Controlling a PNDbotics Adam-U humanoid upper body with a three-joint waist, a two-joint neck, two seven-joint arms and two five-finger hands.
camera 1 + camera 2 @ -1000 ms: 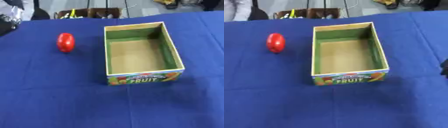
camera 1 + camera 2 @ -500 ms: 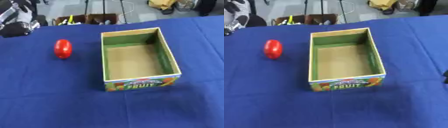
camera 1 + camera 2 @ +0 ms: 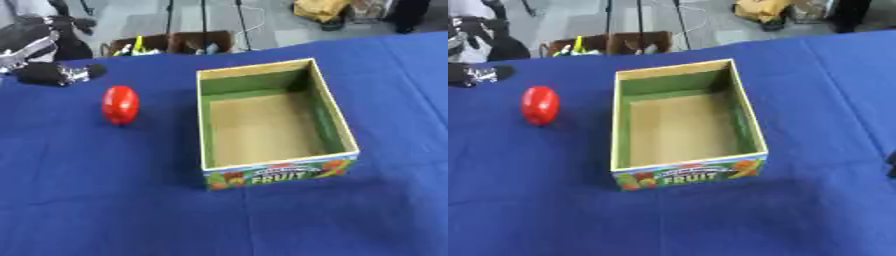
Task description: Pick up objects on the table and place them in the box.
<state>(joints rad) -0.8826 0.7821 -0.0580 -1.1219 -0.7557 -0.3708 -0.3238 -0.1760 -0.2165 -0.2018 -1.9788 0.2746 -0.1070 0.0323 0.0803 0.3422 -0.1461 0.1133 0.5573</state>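
One thing is left to collect, by the look of it.

**Left eye view.** A glossy red, egg-shaped object (image 3: 120, 104) stands on the blue tablecloth (image 3: 87, 200). It is just below and slightly to the right of the robot's black-and-silver left hand (image 3: 59, 73), close to it but not touching. The hand hangs at the view's upper left. It is spread, and reads as a dark shape with a long black finger and silver parts. The open cardboard box with green inner walls and a "FRUIT" label on its front (image 3: 280, 174) lies further right of the hand, beyond the red object, and looks empty.

The step in hand seems to be the reach for the red object. The hand would do well to come down over its top and close round the middle rather than push it from the side. A smooth rounded shape standing on end is likely to tip or roll on the cloth. The carry to the box is short, but the near wall must be cleared before the object is let go.

**Right eye view.** Here the left hand is nearly cut off at the left edge. This view adds a dark sliver at the right edge (image 3: 892, 165), well to the right of the box, probably the right hand. Its state cannot be told.
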